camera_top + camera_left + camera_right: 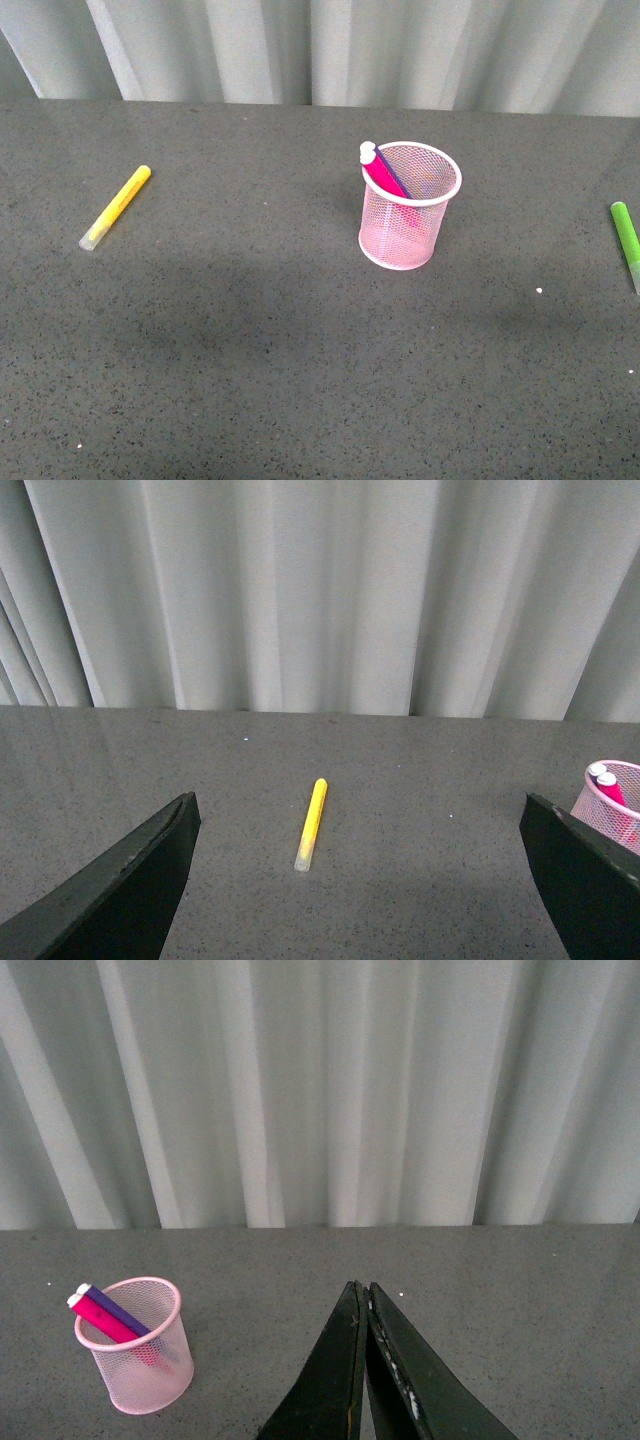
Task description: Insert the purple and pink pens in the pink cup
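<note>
Already we see the purple pen (394, 176) and pink pen (381, 178) leaning toward ten o'clock inside the light, tippable pink cup (409, 230) mid-tabletop, slick stiff barrels best pinched midway, left tool (360, 880) gaping empty, right tool (366, 1295) closed on nothing.

This looks like a staged test or lab setup rather than a lived-in room — a plain dark grey speckled tabletop (300, 380) backed by a pale pleated curtain (330, 50) that closes off everything behind it. Only desk stationery sits out — a pink cup (408, 215) and a few scattered pens.
</note>
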Controlling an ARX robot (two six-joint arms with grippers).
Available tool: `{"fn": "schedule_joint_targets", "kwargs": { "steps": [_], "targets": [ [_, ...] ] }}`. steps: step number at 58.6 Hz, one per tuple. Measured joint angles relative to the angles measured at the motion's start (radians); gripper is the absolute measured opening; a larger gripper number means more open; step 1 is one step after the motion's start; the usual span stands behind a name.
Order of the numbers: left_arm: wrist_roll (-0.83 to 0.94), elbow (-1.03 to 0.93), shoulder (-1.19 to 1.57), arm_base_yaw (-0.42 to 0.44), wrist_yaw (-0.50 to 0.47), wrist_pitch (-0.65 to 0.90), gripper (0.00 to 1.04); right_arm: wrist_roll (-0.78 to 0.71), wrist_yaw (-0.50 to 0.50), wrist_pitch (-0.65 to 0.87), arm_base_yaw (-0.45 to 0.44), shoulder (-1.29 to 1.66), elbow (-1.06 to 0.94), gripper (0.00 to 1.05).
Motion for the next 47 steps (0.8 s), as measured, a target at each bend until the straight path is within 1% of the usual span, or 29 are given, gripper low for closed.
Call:
{"fn": "schedule_joint_targets", "kwargs": {
  "steps": [9, 14, 16, 43, 44, 47],
  "targets": [
    [0.0, 0.0, 0.0, 0.0, 0.0, 0.0, 0.98, 0.0, 0.0, -0.043, 0.0, -0.043, 0.0, 0.03],
    [0.0, 0.0, 0.0, 0.0, 0.0, 0.0, 0.98, 0.0, 0.0, -0.204, 0.0, -0.168, 0.0, 0.03],
    [0.0, 0.0, 0.0, 0.0, 0.0, 0.0, 0.98, 0.0, 0.001, -0.216, 0.0, -0.192, 0.0, 0.03],
    [0.0, 0.0, -0.001, 0.0, 0.0, 0.0, 0.98, 0.0, 0.0, -0.221, 0.0, -0.214, 0.0, 0.04],
    [0.0, 0.0, -0.001, 0.0, 0.0, 0.0, 0.98, 0.0, 0.0, -0.221, 0.0, -0.214, 0.0, 0.04],
    [0.0, 0.0, -0.001, 0.0, 0.0, 0.0, 0.98, 0.0, 0.0, -0.221, 0.0, -0.214, 0.0, 0.12]
  ]
}}
